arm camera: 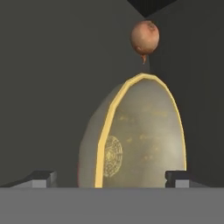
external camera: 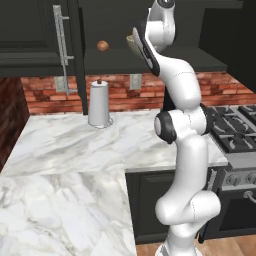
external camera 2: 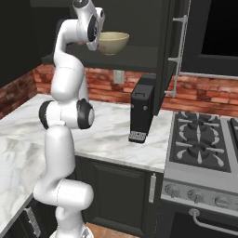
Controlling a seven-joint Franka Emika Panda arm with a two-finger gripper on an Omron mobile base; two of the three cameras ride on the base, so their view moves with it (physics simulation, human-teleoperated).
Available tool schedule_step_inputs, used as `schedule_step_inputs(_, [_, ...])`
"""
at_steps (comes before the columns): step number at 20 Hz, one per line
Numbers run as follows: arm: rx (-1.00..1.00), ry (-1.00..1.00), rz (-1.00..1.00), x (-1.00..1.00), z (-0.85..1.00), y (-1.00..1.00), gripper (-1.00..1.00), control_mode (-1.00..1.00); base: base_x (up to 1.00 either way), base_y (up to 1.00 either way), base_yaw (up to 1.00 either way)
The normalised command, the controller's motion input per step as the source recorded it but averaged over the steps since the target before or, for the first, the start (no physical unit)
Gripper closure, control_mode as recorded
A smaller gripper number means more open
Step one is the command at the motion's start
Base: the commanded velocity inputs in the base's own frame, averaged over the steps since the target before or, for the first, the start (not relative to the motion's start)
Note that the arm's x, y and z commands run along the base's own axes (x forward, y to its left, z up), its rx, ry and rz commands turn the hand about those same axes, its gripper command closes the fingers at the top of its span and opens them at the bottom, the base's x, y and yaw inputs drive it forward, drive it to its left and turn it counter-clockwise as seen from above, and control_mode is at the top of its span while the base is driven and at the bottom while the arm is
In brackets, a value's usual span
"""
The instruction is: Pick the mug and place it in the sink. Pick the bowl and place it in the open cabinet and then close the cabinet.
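The cream-beige bowl (external camera 2: 113,42) stands upright on the dark inner shelf of the open black upper cabinet (external camera 2: 139,58). My arm reaches up to that shelf, and my gripper (external camera 2: 95,42) is right beside the bowl's left side. In the hand view the bowl (arm camera: 140,135) sits close in front of my gripper (arm camera: 109,179), whose jaws are spread wide, one fingertip (arm camera: 41,178) on each side of it, gripping nothing. From the left base view only an edge of the bowl (external camera: 131,41) peeks past the arm. The mug and the sink are out of view.
A small brown onion (external camera: 102,46) lies on the same shelf, beyond the bowl. The cabinet doors (external camera 2: 171,51) (external camera: 62,40) stand open with silver bar handles. Below are the marble counter (external camera: 75,145), a paper towel roll (external camera: 99,104), a black appliance (external camera 2: 142,111) and the stove (external camera 2: 204,139).
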Motion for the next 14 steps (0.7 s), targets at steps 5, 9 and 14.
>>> schedule_step_inputs(5, [-0.03, -0.33, 0.0, -0.26, 0.0, 0.0, -1.0, -1.0, 0.0, 0.0, 0.0])
schedule_step_inputs(9, [-0.01, -0.22, 0.0, -0.3, 0.0, 0.0, -1.0, -1.0, 0.0, 0.0, 0.0])
schedule_step_inputs(14, [0.0, -0.02, 0.01, -0.07, 0.0, 0.0, -1.0, -1.0, 0.0, 0.0, 0.0])
